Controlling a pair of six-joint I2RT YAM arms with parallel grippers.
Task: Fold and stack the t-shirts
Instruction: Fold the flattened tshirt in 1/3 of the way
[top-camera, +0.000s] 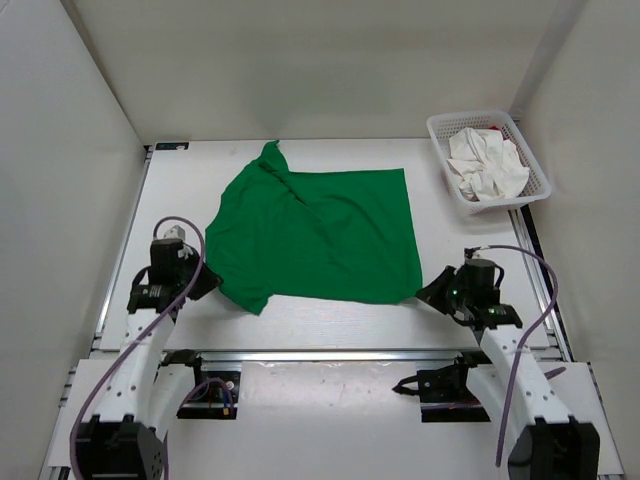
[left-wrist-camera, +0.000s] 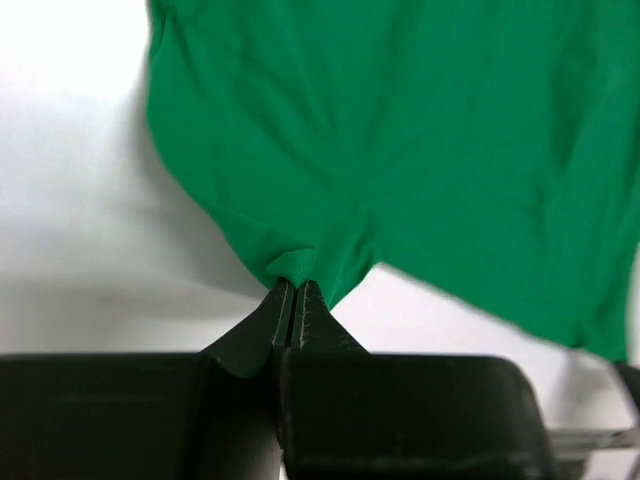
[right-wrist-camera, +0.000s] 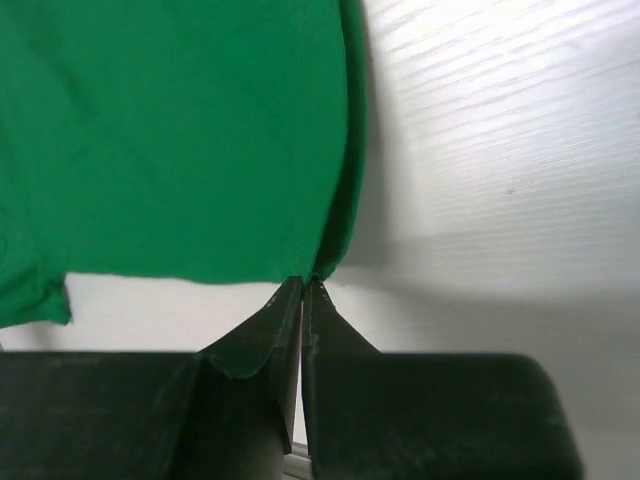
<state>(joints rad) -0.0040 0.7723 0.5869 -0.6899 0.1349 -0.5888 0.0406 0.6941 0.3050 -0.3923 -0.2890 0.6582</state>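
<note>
The bright green t-shirt lies spread on the white table, one sleeve pointing to the back. My left gripper is shut on the shirt's near-left edge; the left wrist view shows its fingertips pinching a fold of green cloth. My right gripper is shut on the shirt's near-right corner; the right wrist view shows the fingertips pinching the hem corner of the green cloth. The white t-shirt lies crumpled in the basket. A bit of the red t-shirt shows behind it.
A white plastic mesh basket stands at the table's back right. Grey walls close in the left, back and right sides. A metal rail runs along the table's near edge between the arm bases.
</note>
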